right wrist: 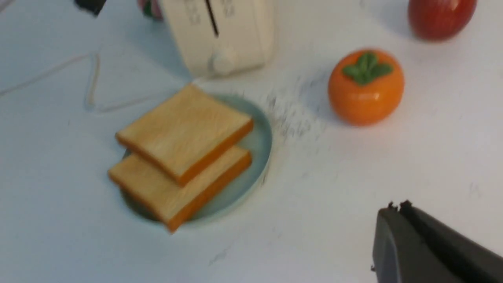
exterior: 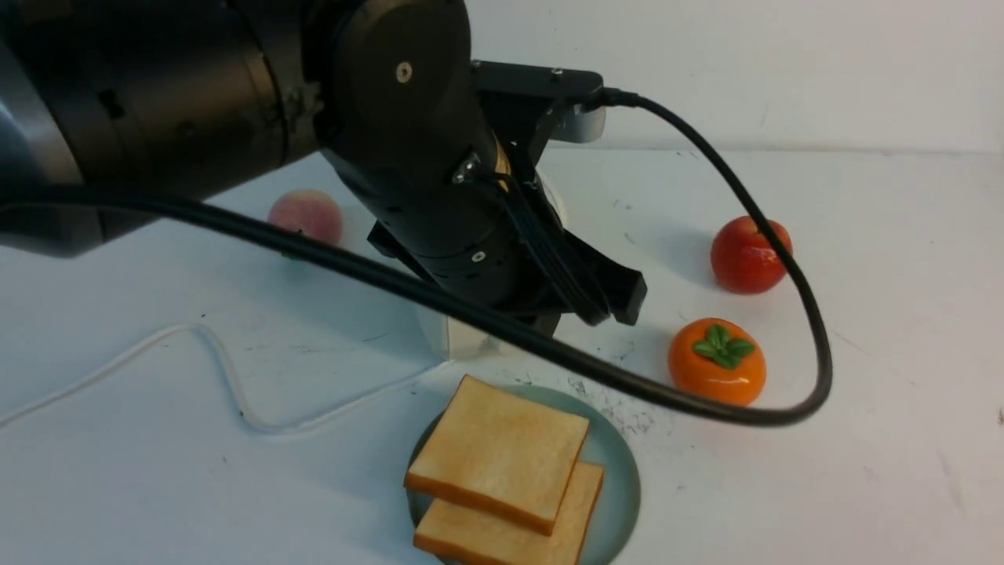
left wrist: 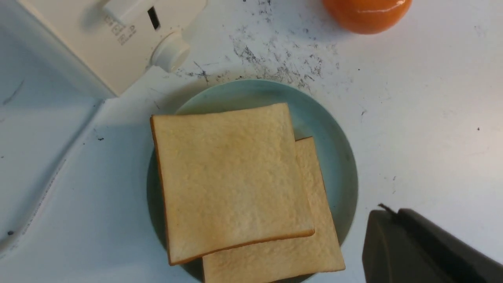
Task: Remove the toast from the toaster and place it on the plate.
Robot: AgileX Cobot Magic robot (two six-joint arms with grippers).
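Note:
Two slices of toast lie stacked and offset on the pale blue-green plate (exterior: 616, 471), the upper slice (exterior: 498, 451) over the lower one (exterior: 510, 537). The white toaster (exterior: 459, 337) is almost wholly hidden behind my left arm; its front with the round dial shows in the left wrist view (left wrist: 98, 47) and the right wrist view (right wrist: 232, 31). My left gripper (exterior: 620, 294) hangs shut and empty above the table, beside the plate (left wrist: 334, 157). My right gripper (right wrist: 397, 208) is also shut with nothing in it, well off to the side of the plate (right wrist: 257, 141).
An orange persimmon (exterior: 718, 361) and a red apple (exterior: 749, 255) sit right of the toaster, and a peach (exterior: 306, 213) sits behind it on the left. The toaster's white cord (exterior: 220, 369) snakes across the table. A black cable (exterior: 784, 259) loops from my left arm.

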